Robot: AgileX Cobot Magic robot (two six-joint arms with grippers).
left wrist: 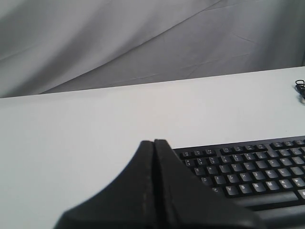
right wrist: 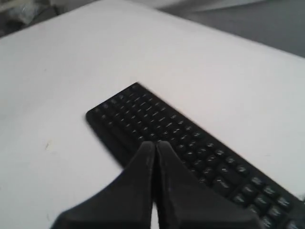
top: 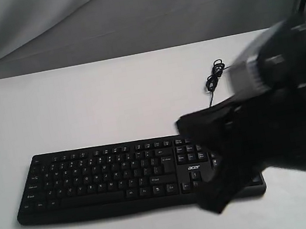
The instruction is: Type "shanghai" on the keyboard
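Observation:
The long black keyboard (top: pixel 104 176) lies flat near the front of the white table (top: pixel 109 98), its white logo just left of the number pad. My right gripper (top: pixel 215 205) is a motion-blurred dark shape hanging over the keyboard's right end and hiding most of the number pad. In the right wrist view this gripper (right wrist: pixel 156 143) is shut and empty, its tips above the keyboard (right wrist: pixel 190 138) near one long edge. The left gripper (left wrist: pixel 154 141) is also shut and empty, just off the left end of the keyboard (left wrist: pixel 252 167). It is outside the exterior view.
The thin black cable (top: pixel 215 80) lies coiled on the table behind the keyboard's right end, and the cable (left wrist: pixel 300 88) also shows at the edge of the left wrist view. A grey cloth backdrop (top: pixel 123 13) hangs behind the table.

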